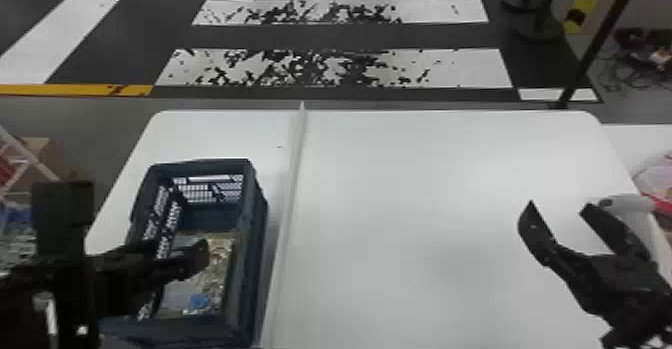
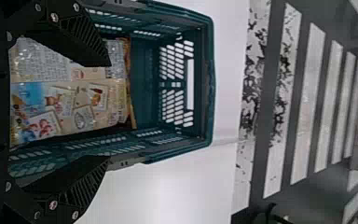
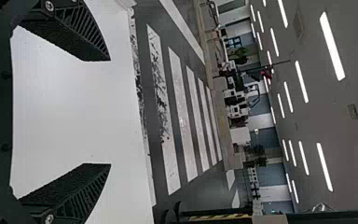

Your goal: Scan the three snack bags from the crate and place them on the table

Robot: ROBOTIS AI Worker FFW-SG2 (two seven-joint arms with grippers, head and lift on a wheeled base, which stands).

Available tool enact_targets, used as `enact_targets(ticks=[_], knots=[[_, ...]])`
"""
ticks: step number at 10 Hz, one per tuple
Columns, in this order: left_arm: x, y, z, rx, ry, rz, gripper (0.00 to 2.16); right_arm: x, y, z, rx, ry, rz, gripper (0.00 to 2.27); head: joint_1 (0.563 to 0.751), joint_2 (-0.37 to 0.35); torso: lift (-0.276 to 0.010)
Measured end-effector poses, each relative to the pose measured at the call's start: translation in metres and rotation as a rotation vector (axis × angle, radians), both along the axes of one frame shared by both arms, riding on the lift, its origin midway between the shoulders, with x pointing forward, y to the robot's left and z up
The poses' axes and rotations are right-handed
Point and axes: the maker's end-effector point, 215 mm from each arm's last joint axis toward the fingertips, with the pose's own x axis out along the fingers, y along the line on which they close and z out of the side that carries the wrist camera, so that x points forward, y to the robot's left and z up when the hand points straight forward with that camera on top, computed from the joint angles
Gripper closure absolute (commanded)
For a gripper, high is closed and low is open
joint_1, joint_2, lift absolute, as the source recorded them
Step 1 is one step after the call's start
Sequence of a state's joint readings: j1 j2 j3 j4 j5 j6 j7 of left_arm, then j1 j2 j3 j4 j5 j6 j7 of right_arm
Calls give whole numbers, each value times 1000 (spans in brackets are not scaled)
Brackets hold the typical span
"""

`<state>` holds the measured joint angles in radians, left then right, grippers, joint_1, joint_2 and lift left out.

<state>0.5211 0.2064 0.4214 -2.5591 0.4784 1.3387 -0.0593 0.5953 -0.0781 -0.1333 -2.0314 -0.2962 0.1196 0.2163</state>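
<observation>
Hovering over crate (image 1: 256,253) w/ snack bags (image 2: 81,105), L fingers (image 1: 194,257) spread, empty (R fingers (image 1: 537,233) same)

Bright ceiling strips (image 3: 332,45), soft shadows

Colourful plastic snack bag (image 2: 74,100) in dark blue-green perforated plastic crate (image 2: 209,79): print too small to read
Pale, glossy bag surface (image 2: 42,60) beside it: dense rows of print, illegible
</observation>
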Motion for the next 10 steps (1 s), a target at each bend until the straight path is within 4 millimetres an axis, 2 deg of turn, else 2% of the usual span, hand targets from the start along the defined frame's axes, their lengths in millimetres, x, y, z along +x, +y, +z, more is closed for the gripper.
enact_targets(ticks=[2,5,8,10], knots=[[-2,10,-4,19,92,23,208,1,-1,-7,-8,4,-1,76,695,115,-62],[48,28,21,9,26,58,208,4,-3,-14,-16,12,0,76,695,130,-62],[81,33,25,-3,15,58,211,9,-1,-18,-18,16,2,76,695,134,-62],[91,31,19,-7,32,54,211,11,-2,-19,-21,16,3,76,695,129,-62]])
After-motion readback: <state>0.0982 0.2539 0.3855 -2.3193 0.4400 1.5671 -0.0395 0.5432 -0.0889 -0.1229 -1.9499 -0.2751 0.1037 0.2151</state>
